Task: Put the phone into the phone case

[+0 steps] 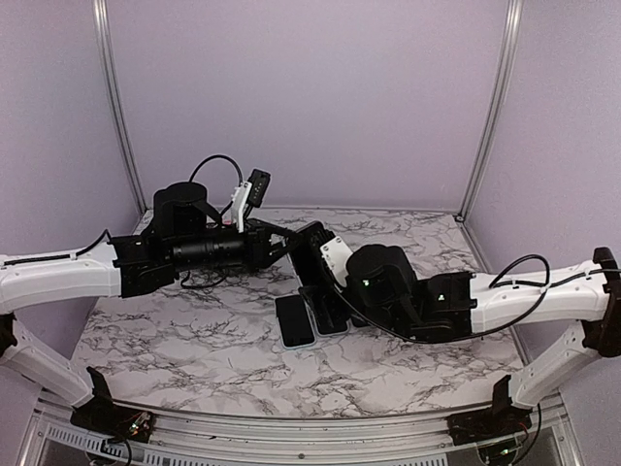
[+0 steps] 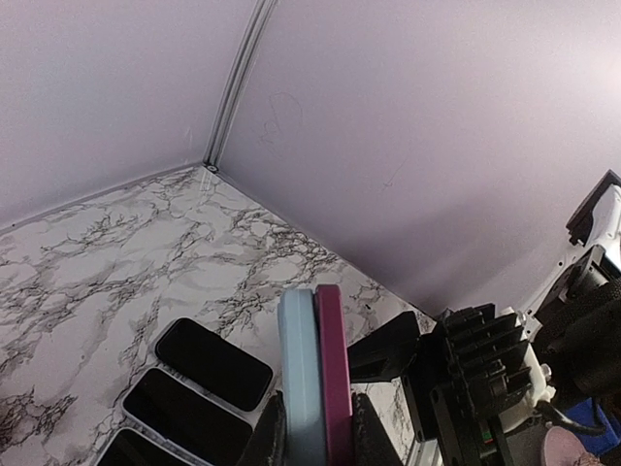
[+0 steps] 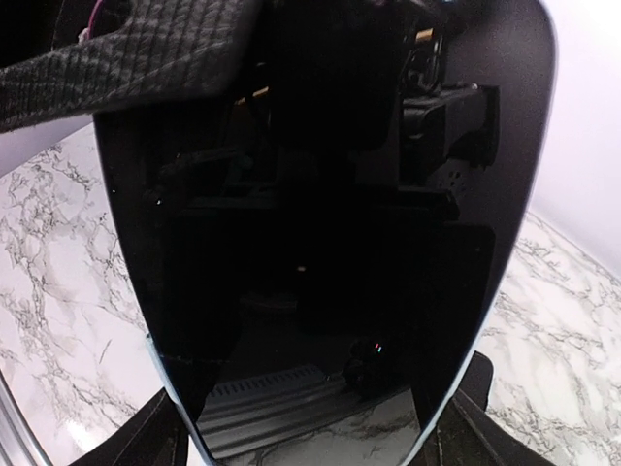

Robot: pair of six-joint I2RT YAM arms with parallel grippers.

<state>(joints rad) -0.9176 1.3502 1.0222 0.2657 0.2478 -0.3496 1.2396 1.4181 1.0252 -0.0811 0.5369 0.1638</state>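
A phone (image 3: pixel 310 243) with a black screen and a light-blue rim stands upright over the table's middle (image 1: pixel 310 248). My right gripper (image 3: pixel 310 427) is shut on its lower sides, and it also shows in the top view (image 1: pixel 322 260). In the left wrist view the phone's light-blue edge (image 2: pixel 299 369) lies flat against a magenta phone case (image 2: pixel 332 369). My left gripper (image 2: pixel 320 422) is shut across both, one finger on each outer face. In the top view the left gripper (image 1: pixel 291 238) meets the phone from the left. The case's inside is hidden.
Three more black-screened phones (image 2: pixel 213 364) lie side by side on the marble table (image 1: pixel 194 330) just below the grippers, two of them showing in the top view (image 1: pixel 294 320). Lilac walls with metal corner posts (image 1: pixel 493 107) close the back and sides.
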